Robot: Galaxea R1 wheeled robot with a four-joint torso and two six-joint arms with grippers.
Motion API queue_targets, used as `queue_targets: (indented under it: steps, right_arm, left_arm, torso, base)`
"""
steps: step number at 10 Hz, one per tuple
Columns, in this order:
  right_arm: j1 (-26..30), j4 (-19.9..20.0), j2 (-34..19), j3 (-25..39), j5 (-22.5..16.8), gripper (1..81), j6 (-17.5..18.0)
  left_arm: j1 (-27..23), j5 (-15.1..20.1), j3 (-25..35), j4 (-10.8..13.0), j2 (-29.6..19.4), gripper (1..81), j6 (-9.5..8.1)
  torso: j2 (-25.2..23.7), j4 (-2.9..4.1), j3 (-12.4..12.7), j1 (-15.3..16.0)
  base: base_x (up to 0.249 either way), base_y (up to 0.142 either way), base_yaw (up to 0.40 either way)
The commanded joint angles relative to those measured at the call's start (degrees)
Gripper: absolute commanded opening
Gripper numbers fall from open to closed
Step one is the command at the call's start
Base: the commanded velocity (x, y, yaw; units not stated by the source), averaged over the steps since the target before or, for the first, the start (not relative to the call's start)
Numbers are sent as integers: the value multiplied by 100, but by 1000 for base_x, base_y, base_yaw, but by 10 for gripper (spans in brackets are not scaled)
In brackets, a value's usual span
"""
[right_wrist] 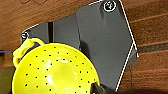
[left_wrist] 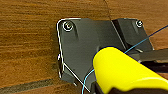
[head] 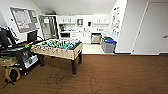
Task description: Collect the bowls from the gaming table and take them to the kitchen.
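A yellow bowl with small holes and a loop handle hangs over the brown floor. My right gripper is shut on it, with a dark finger against its rim. Another yellow piece, without holes, shows as a rounded yellow bulk in the left wrist view, close to my left gripper. The kitchen lies straight ahead at the far end, with white cabinets, a counter and a steel fridge. The gaming table with the game boxes is out of view, and so are the pale bowls.
A pale wooden table-football table stands ahead on the left. A dark cart with screens and gear is at the far left. Blue and green bins stand at the kitchen's right edge beside a white wall. Brown floor stretches ahead on the right.
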Motion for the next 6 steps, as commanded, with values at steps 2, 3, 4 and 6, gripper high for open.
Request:
queue_targets:
  steps: [2, 3, 4, 6]
  right_arm:
    - [190, -71, -41, 6, -300, 10, -27]
    - [181, -71, -41, 6, -300, 10, -27]
    - [172, -71, -41, 6, -300, 10, -27]
    - [172, -71, -41, 15, -300, 10, -27]
  left_arm:
    - [-187, 165, -49, 46, -131, 10, -24]
    - [-187, 165, -49, 46, -131, 10, -16]
    - [-179, 165, -31, 46, -131, 10, -24]
    - [-170, 165, -49, 46, -131, 10, -16]
  torso:
    - [2, 0, 0, 4]
    - [-2, 0, 2, -7]
    - [-5, 0, 2, -7]
    - [0, 0, 2, -5]
  base:
    - [98, -69, 0]
    - [91, -102, 0]
    - [89, -102, 0]
    - [80, -101, 0]
